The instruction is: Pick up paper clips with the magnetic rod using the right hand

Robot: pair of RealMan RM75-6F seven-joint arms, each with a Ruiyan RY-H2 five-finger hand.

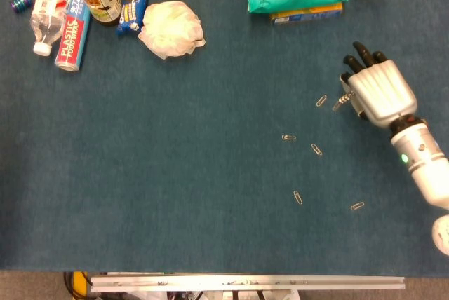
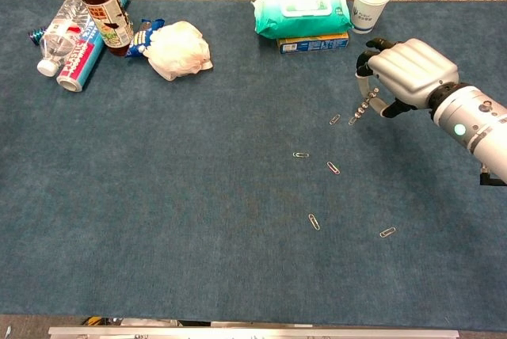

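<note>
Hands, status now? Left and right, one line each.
Left hand: not in either view.
Right hand: closed around the magnetic rod, tip down near a paper clip.

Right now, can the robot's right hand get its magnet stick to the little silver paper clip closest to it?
Probably yes. The right hand holds the thin metal magnetic rod, whose tip hangs just beside the nearest small silver paper clip. Only bare blue tabletop lies between them, with nothing in the way.

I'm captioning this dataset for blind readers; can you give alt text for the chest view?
The right robot hand holds a thin metal magnetic rod tilted down at a blue carpeted table, beside five scattered silver paper clips. Bottles, a white mesh sponge, wipes and a paper cup line the far edge.
</note>
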